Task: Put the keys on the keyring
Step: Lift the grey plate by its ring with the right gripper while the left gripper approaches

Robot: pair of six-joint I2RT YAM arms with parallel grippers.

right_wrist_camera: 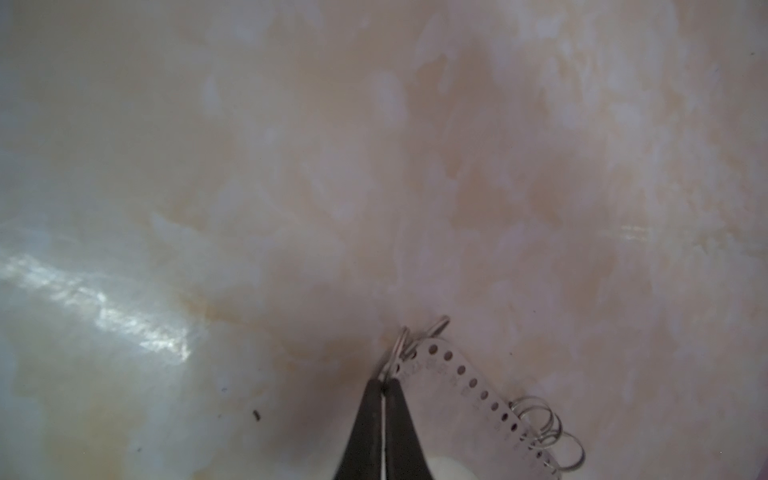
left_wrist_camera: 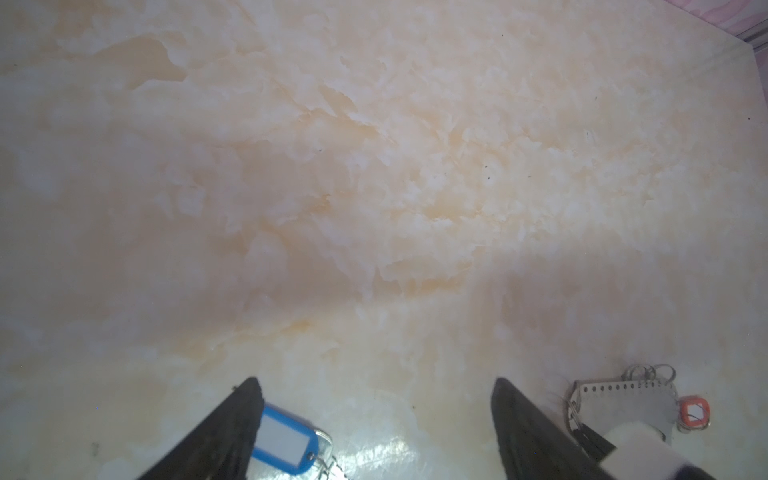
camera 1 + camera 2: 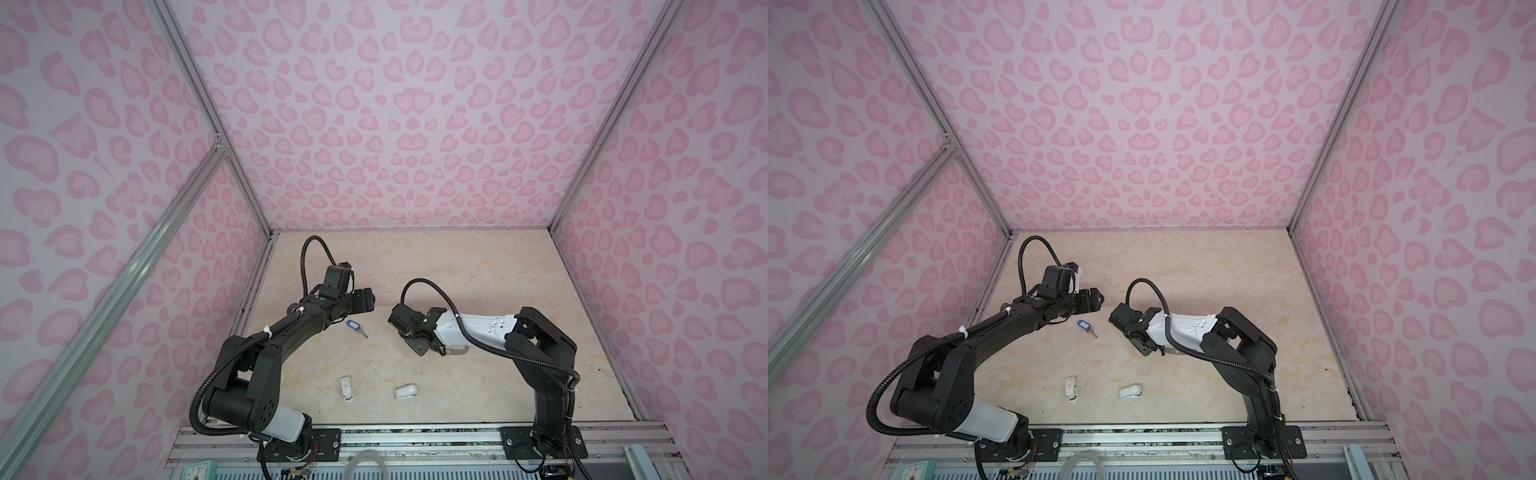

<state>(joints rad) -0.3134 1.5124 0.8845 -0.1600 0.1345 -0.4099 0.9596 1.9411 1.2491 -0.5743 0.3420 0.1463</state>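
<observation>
Keyring sits pinched in the closed right hand; left hand gapes near blue-tagged key, white pieces well apart.

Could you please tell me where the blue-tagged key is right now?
In both top views, the blue-tagged key lies on the table left of centre, close by the left gripper.
</observation>
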